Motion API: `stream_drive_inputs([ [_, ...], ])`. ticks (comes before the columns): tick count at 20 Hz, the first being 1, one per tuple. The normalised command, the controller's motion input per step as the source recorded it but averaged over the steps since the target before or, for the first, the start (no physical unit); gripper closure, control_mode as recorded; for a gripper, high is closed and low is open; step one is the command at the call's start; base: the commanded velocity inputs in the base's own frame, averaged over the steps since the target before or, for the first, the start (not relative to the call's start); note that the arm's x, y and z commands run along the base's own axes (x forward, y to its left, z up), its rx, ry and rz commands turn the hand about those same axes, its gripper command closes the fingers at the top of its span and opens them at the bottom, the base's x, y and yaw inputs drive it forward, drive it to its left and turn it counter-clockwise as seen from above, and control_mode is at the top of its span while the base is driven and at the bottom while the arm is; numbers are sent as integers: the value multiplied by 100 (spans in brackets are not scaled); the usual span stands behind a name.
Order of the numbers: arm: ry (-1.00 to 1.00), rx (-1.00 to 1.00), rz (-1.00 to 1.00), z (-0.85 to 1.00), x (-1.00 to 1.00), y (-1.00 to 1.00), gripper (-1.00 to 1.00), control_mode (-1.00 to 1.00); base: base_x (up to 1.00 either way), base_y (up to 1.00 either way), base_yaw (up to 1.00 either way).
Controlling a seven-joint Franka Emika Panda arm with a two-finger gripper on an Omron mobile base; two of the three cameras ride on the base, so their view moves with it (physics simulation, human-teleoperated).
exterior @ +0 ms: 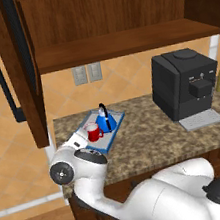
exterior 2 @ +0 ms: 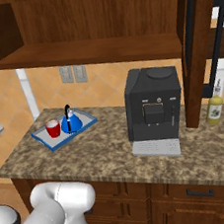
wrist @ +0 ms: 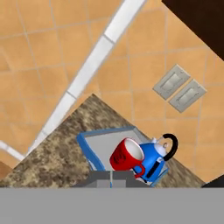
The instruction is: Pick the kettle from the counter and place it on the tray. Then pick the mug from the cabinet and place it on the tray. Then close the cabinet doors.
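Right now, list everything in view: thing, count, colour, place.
kettle: 1, blue with black handle, on the tray beside the mug
mug: 1, red, white inside, on the tray
tray: 1, grey with blue rim, at the counter's left end
counter: 1, speckled brown granite, over dark drawers
cabinet: 1, dark brown, on the wall above the counter
cabinet doors: 2, dark wood with black bar handles, both open
coffee machine: 1, black, on the counter right of the tray
bottles: 2, one yellowish, one dark, right of the coffee machine
outlets: 2, grey, on the tiled wall
arm: 1, white, low in front of the counter
gripper: 1, dark tips, near the tray
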Motion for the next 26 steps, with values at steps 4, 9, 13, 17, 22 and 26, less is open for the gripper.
stream_drive_inputs([
  [4,0,0,0,0,0,2,100,-100,0,0,0],
  [9,-5,-19,2,35,-5,43,100,-100,0,0,0],
  [13,-15,-35,7,44,-2,30,100,-100,0,0,0],
  [17,-30,-34,10,24,0,37,100,-100,0,0,0],
  [22,-34,-34,8,9,0,36,100,-100,0,0,0],
  [26,-36,-29,7,21,0,31,100,-100,0,0,0],
])
